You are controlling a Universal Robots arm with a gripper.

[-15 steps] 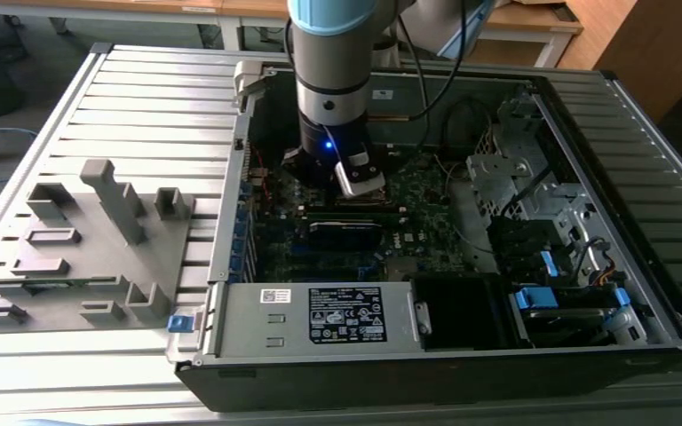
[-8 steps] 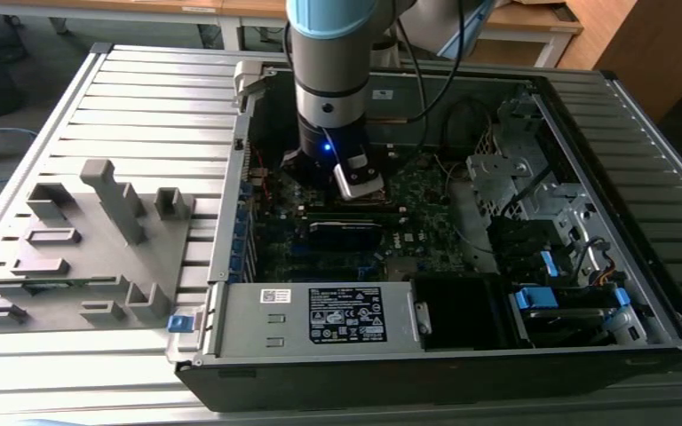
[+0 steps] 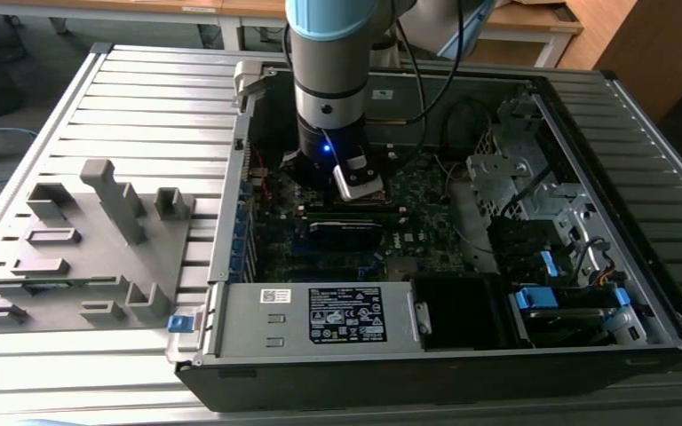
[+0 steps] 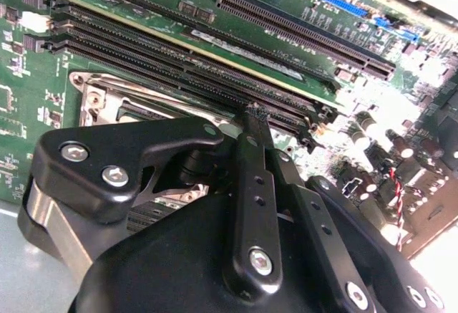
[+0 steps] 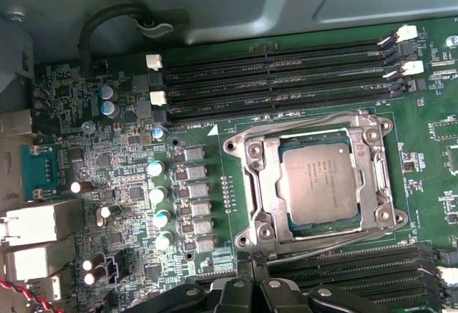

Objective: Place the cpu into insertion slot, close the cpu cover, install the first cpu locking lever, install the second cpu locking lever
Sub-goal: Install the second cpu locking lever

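The open computer case (image 3: 460, 266) lies on the slatted tabletop (image 3: 139, 98), with a grey fixture block (image 3: 86, 244) at the exterior view's left. The arm (image 3: 329, 80) reaches straight down into the case, over the motherboard (image 5: 107, 177).

In the first wrist view the cpu (image 5: 318, 183) sits flat in the insertion slot (image 5: 266, 184), its grey top showing through the window of the cpu cover (image 5: 368, 177), which appears to lie down over it. Two thin locking levers run along the frame, one at its 12 o'clock edge (image 5: 300, 123) and one at its 6 o'clock edge (image 5: 336, 245), their long axes parallel to the memory slots (image 5: 272, 76).

The end effector (image 5: 250, 288) sits at about 7 o'clock from the socket, near the 6 o'clock lever. In the second wrist view its fingers (image 4: 254, 184) look drawn together with nothing visibly between them, the tip (image 4: 255, 112) by the frame's edge.

Whether either lever is hooked is hard to make out, and the linkage hides most of the socket in the second wrist view.
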